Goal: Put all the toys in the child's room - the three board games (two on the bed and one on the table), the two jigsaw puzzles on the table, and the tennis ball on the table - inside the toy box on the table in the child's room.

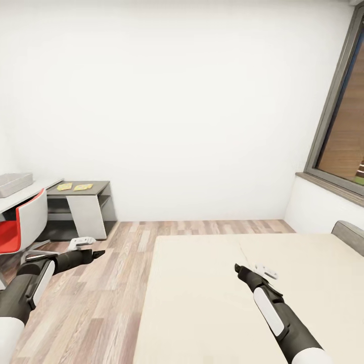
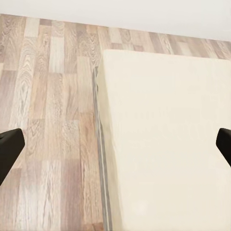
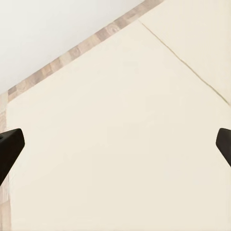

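White-walled room, wood-plank floor (image 1: 116,283). Wide beige-mattress bed (image 1: 202,303) is cut off at right, grey headboard corner (image 1: 349,235) just showing. 2 flat yellowish sheets (image 1: 74,187), pattern unreadable, lie side by side on the low grey table (image 1: 96,184); light grey bin (image 1: 14,183) is cut off at far left. Left gripper (image 2: 115,149) and right gripper (image 3: 115,149) both spread wide, holding nothing

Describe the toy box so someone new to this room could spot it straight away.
Start at the white desk along the room's left edge, behind the red-and-white chair. The toy box sits on top of it: a light grey bin with sloping sides and a thick rim. It stands tall, unlike the two flat yellowish sheets lying on the lower grey table beside it.
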### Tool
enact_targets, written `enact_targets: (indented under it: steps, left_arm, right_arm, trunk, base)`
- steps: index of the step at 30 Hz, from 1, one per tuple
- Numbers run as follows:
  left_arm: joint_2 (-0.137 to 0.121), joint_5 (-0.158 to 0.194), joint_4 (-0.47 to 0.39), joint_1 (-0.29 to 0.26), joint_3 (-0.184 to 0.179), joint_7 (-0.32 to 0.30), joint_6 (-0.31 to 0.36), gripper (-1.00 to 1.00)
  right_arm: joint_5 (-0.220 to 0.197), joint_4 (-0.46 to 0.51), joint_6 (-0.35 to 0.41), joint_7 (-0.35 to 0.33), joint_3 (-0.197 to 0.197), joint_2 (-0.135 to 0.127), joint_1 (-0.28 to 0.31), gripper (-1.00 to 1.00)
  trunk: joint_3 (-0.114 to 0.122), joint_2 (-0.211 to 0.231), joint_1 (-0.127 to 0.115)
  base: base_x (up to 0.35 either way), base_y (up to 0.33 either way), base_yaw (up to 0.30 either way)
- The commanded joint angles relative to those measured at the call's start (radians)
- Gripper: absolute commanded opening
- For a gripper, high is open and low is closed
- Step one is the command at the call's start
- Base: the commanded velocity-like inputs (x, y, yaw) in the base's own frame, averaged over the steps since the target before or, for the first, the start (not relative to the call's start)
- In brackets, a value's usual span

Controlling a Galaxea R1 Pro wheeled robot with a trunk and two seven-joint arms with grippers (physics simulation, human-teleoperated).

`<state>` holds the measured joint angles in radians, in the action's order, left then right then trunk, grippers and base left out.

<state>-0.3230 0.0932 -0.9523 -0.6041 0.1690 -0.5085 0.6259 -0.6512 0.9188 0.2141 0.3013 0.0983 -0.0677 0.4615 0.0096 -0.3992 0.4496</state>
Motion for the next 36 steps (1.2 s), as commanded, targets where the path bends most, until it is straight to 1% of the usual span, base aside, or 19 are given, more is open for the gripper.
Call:
enact_targets:
  steps: [1, 12, 36]
  left_arm:
    - [0.0, 0.01, 0.0, 0.0, 0.001, 0.001, 0.008, 1.0]
    - [0.0, 0.01, 0.0, 0.0, 0.001, 0.001, 0.008, 1.0]
    - [-0.001, 0.01, 0.0, 0.0, 0.001, 0.0, 0.008, 1.0]
  right_arm:
    - [-0.007, 0.002, 0.002, 0.009, 0.004, -0.001, 0.0, 1.0]
    - [-0.007, 0.002, 0.002, 0.009, 0.004, -0.001, 0.0, 1.0]
    - [-0.007, 0.002, 0.002, 0.009, 0.004, -0.001, 0.0, 1.0]
  trunk:
    - [0.0, -0.001, 0.0]
    - [0.0, -0.001, 0.0]
    - [0.0, -0.001, 0.0]
  base:
    - [0.0, -0.003, 0.0]
    - [0.0, -0.049, 0.0]
    - [0.013, -0.002, 0.0]
